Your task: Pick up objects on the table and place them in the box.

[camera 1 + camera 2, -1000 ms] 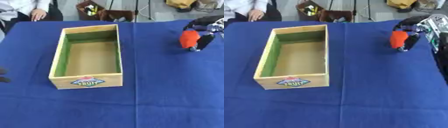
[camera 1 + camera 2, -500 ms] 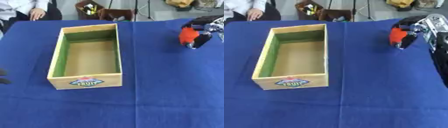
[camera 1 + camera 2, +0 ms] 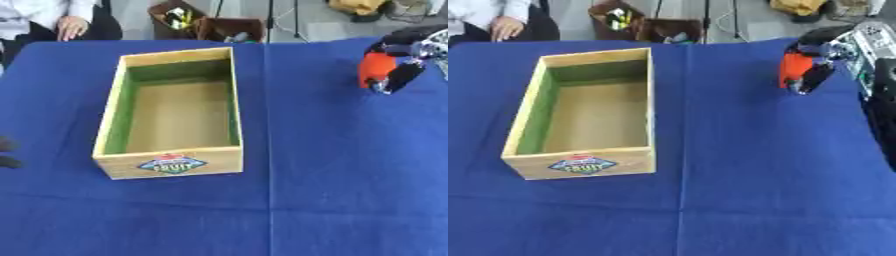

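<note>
The right hand [image 3: 404, 60] partly covers an orange thing [image 3: 376, 69], so its shape cannot be told, and the hand's wrist is cut off at the right edge. At the near left edge only dark fingertips of the left hand [image 3: 7, 153] show. The box [image 3: 525, 128] walls hide part of its floor.

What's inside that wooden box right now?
Nothing that shows: the box has a bare brown floor and green inner walls. Its near wall hides a thin strip of floor behind it. The orange object is outside, held in the right hand.
</note>
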